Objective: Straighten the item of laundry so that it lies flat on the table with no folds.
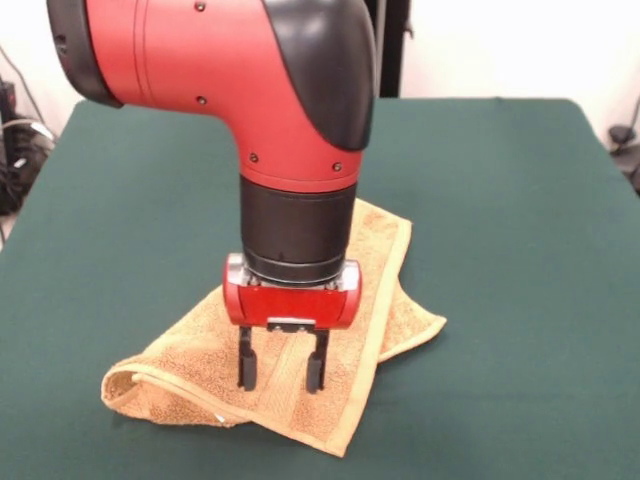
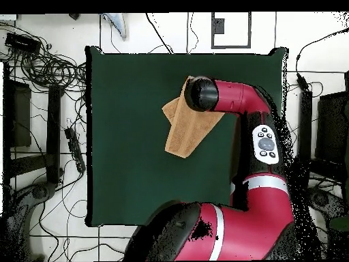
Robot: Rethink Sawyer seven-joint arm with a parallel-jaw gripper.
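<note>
Your towel [image 1: 290,350] lies folded over on itself near the middle of the worktop [image 1: 520,220], a little toward the near edge in the front view. One long upper layer runs from the far right down to the near edge, a lower layer pokes out at the right, and a rolled fold bulges at the near left corner.

The gripper [image 1: 280,378] hangs straight down over the near part of the towel. Its jaws stand apart with nothing between them, the tips at or just above the cloth; you cannot tell from here whether they touch it.

Watch for these risks. If you close where the jaws now point, you may pinch both layers together, and any pull would then drag the whole bundle without opening the fold. Pressing down too hard could snag the green cover beneath the towel and lift it too. A grab in mid-panel, away from an edge or corner, would likely bunch the terry into new creases. The overhead view hides the jaws under the arm [image 2: 232,95], so rely on the front view for aiming.

There are no containers on the worktop.
</note>
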